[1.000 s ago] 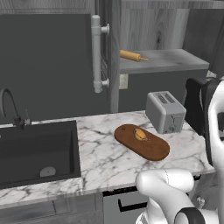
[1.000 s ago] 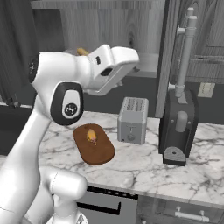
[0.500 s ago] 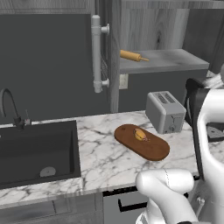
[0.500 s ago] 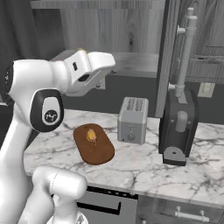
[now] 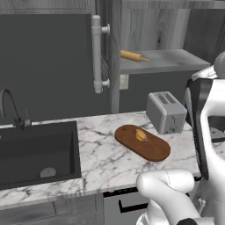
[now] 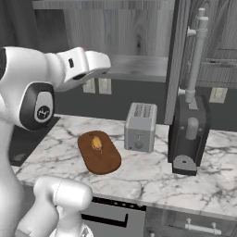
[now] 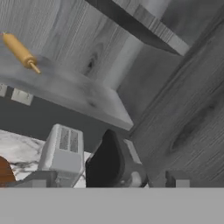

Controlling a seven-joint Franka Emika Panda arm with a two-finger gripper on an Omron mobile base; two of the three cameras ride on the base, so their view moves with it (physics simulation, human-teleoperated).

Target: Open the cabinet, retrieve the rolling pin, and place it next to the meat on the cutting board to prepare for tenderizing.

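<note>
The grey wood-grain cabinet (image 5: 115, 48) stands open, its door swung out with a pale bar handle (image 5: 97, 53). On the cabinet's shelf (image 5: 167, 61) lies the tan rolling pin (image 5: 133, 56), which sits at the upper left in the hand view (image 7: 19, 51). Down on the counter is the reddish-brown cutting board (image 5: 143, 143) (image 6: 98, 152), and the small yellow-orange meat (image 5: 140, 135) (image 6: 96, 144) rests on it. My gripper (image 7: 109, 180) is open and empty, its fingertips (image 7: 41, 179) wide apart. It hangs in the air well short of the shelf, below and to the right of the rolling pin.
A silver toaster (image 5: 166, 112) (image 6: 140, 127) stands just right of the board. A dark coffee machine (image 6: 189, 134) (image 7: 113, 162) is further right, below the second open door's handle (image 6: 196, 55). A black sink (image 5: 37, 151) with a faucet fills the counter's left.
My arm has swung to the left in the right base view, and the hand has turned toward the shelf. The gripper stayed open; rolling pin, meat and board have not moved.
</note>
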